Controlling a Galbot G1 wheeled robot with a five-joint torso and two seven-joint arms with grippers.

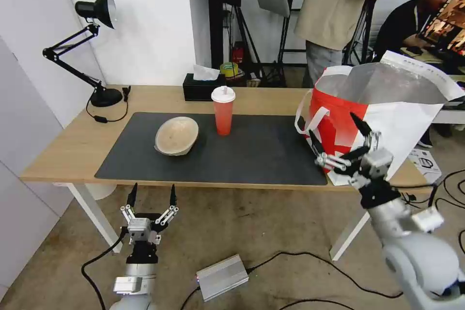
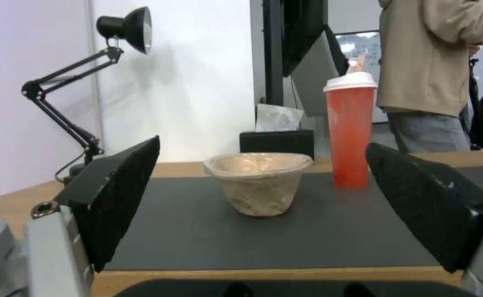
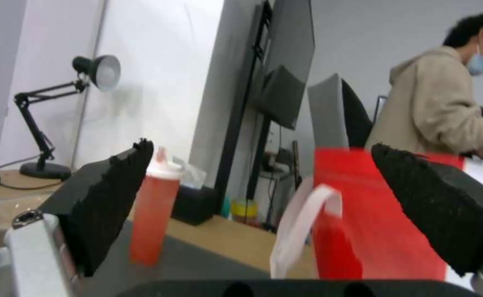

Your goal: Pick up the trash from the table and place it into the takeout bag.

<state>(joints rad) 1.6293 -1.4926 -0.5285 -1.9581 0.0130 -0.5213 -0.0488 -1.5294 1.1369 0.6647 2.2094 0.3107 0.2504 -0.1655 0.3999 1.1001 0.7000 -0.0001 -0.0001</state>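
The bowl point(image 1: 177, 135) sits left of middle on the grey mat point(image 1: 252, 155), with the red cup point(image 1: 223, 110) just right of it. The bag point(image 1: 382, 116) stands at the surface's point(image 1: 68, 145) right end. The right gripper point(image 1: 339, 143) hangs beside the bag, jaws wide open, holding nothing. The left gripper point(image 1: 151, 197) waits at lower left, jaws open and empty.

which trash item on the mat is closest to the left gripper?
The beige bowl, upright on the dark mat. It sits left of the red cup and nearer the left gripper, which hangs open below the table edge.
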